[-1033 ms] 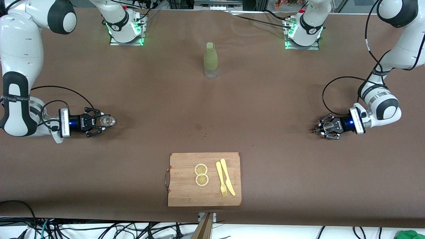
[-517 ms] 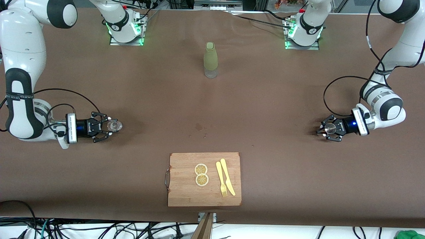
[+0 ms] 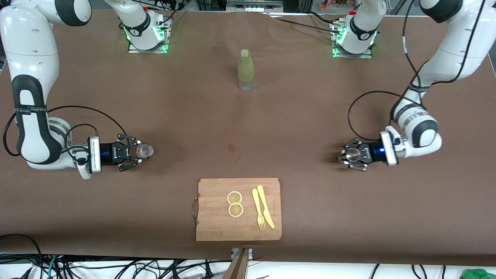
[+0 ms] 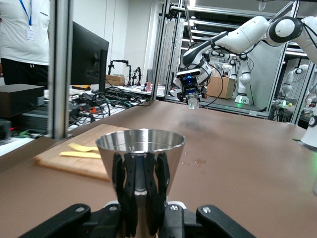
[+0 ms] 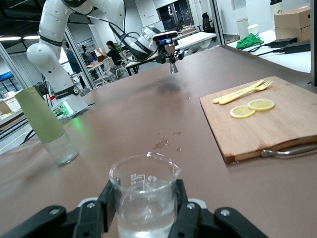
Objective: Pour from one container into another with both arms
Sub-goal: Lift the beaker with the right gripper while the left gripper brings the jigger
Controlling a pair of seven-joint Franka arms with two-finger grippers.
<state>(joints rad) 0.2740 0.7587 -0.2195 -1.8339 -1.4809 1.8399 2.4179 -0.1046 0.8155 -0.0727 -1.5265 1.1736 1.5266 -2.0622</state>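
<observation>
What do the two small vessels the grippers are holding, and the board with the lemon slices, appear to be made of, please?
Cup: clear glass or possibly plastic, see-through, with printed measuring marks.
Jigger: polished steel, by its mirror-like grey sheen.
Cutting board: wood, matte, showing warm brown grain; its small handle looks like metal.

You've brought the right gripper (image 3: 138,151) with its small clear glass cup (image 3: 145,150) and the left gripper (image 3: 346,156) with its shiny steel hourglass jigger (image 3: 352,154) inward toward the table's middle.
</observation>
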